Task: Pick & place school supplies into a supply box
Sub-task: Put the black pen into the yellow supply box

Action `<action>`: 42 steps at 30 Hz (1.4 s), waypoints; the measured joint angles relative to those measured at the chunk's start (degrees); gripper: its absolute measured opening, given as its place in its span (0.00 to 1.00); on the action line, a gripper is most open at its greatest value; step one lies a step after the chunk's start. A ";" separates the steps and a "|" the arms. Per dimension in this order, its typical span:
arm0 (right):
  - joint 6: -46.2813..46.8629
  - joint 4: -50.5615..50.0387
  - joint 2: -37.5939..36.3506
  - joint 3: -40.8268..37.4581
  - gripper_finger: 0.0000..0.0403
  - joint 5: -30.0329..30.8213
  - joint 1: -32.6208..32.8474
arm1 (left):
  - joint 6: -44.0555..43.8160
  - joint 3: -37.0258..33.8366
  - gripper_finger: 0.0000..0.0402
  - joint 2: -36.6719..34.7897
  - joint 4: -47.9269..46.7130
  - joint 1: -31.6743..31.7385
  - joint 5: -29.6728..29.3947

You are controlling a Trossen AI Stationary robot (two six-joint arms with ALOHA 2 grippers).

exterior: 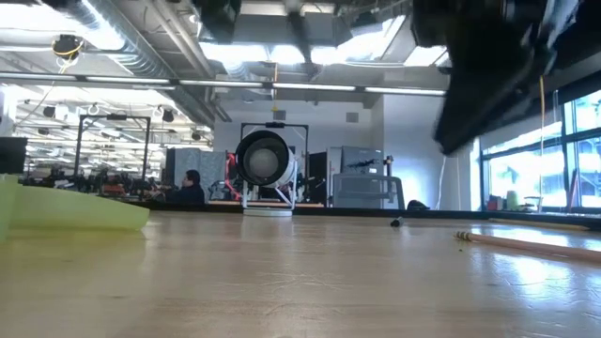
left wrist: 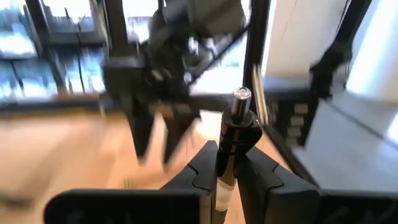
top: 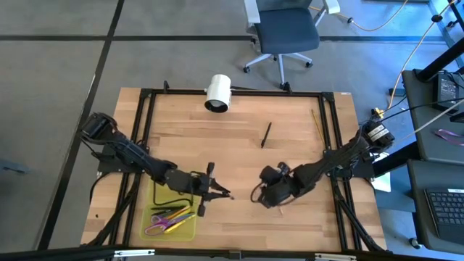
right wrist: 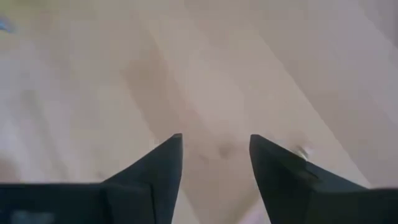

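Supplies are spread over the wooden table, partly in the box and partly outside it. The table is the largest thing, with a black frame along its edges. A white cylinder lies at the far edge, a little left of the middle.

The box is yellow-green and sits open at the near left corner. Inside it lie purple scissors with several pens beside them, yellow and other colours. In the low view only a green edge of the box shows at the left.

The left arm reaches from the left side to a place just right of the box. The left gripper is closed narrow on a black pen, which stands up between its fingers in the left wrist view.

The right arm comes from the right side toward the near middle. The right gripper is partly open and holds nothing; bare wood shows between its fingers.

One black marker lies on the table at the far middle, apart from both grippers. One yellow pencil lies at the far right, near the frame. A tan pencil shows at the right in the low view.
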 joint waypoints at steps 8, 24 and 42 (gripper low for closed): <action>2.41 -5.90 0.00 -0.03 0.47 -4.05 -4.76 | -20.84 13.62 0.07 -3.05 -48.08 -1.08 6.86; -2.18 -5.71 0.00 -0.03 0.47 -7.42 -11.53 | -49.03 19.82 0.07 -0.28 -77.52 -6.22 29.82; -2.16 -5.73 0.00 -0.03 0.47 -7.41 -11.50 | -52.79 19.73 0.12 11.75 -80.92 -6.28 45.82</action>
